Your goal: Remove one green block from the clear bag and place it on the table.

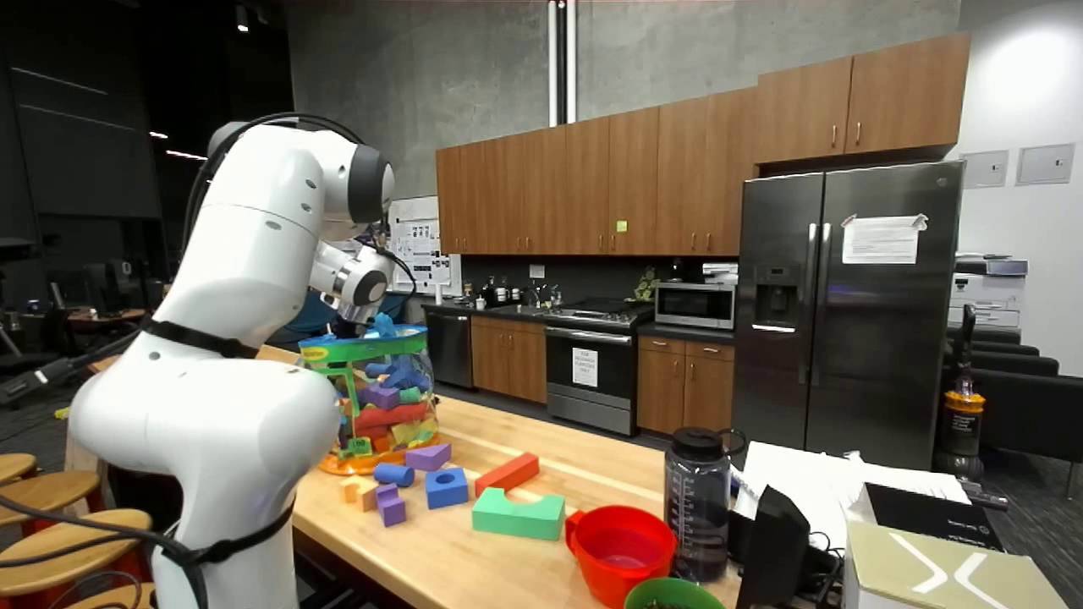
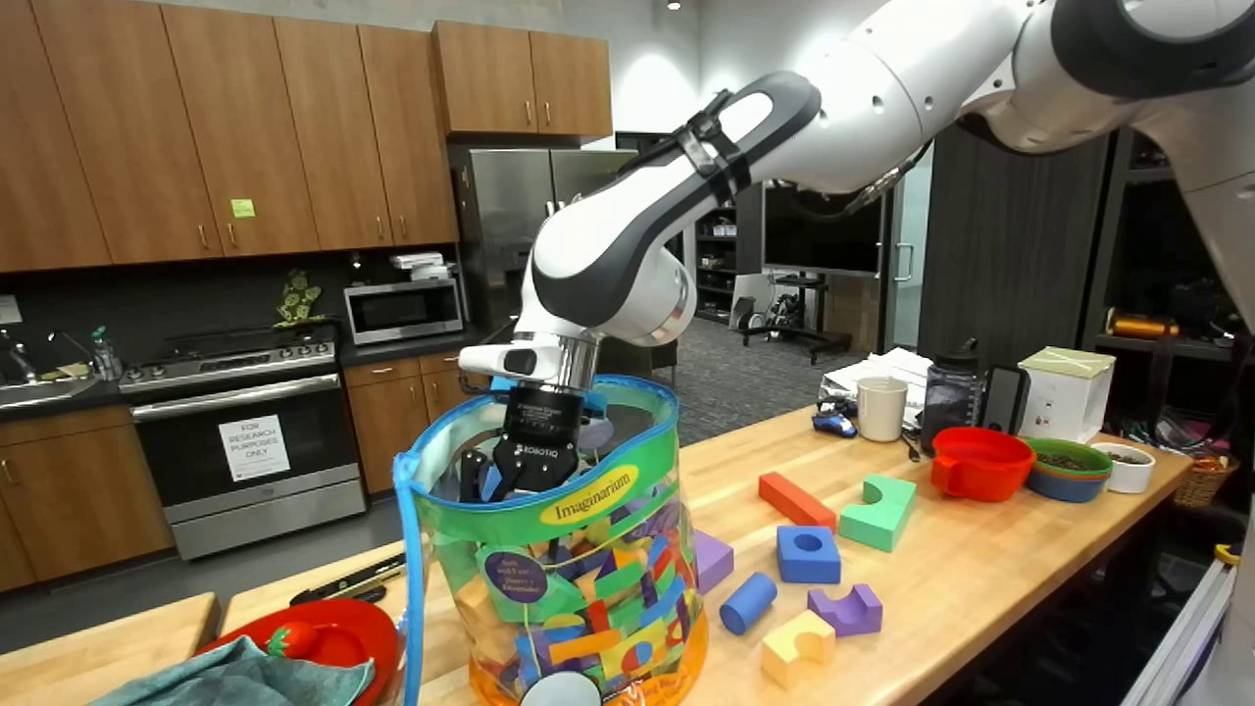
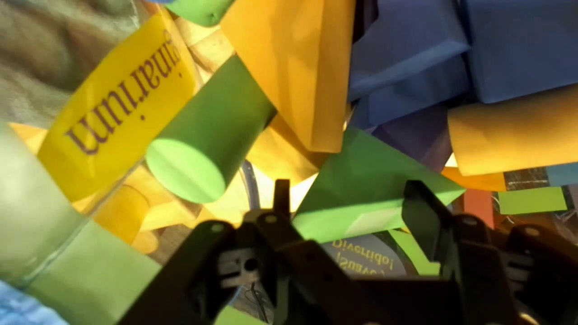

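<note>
The clear bag (image 2: pixel 588 495) stands on the worktop (image 2: pixel 941 598), well apart from the end edge beside the white bowl (image 2: pixel 1129 471). Inside the bag, the end effector (image 3: pixel 348 189) is released, jaws apart, a green block (image 3: pixel 356 180) showing between them, contact unclear.

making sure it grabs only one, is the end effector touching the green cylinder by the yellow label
Apart: the wrist view shows a bright gap between the end effector and the green cylinder.

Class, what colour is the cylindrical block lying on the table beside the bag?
The cylindrical block is blue, showing best in an exterior view.
</note>
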Robot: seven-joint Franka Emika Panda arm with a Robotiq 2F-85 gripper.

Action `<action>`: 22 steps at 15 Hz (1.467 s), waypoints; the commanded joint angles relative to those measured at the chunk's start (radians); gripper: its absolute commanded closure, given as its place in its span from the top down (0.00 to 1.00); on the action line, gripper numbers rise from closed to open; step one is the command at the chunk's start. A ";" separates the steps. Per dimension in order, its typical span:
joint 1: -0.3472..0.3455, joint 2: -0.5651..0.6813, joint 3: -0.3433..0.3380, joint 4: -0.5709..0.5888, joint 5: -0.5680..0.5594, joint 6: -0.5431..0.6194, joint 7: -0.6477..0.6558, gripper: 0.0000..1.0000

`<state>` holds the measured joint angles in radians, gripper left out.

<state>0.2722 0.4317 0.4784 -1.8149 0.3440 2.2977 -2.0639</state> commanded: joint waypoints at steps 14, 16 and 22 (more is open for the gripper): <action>-0.053 -0.059 -0.066 0.059 -0.011 -0.044 0.034 0.05; -0.060 -0.069 -0.080 0.065 -0.016 -0.043 0.041 0.03; -0.075 -0.109 -0.130 0.078 -0.045 -0.044 0.071 0.03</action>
<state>0.2064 0.3629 0.3694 -1.7347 0.3301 2.2711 -2.0232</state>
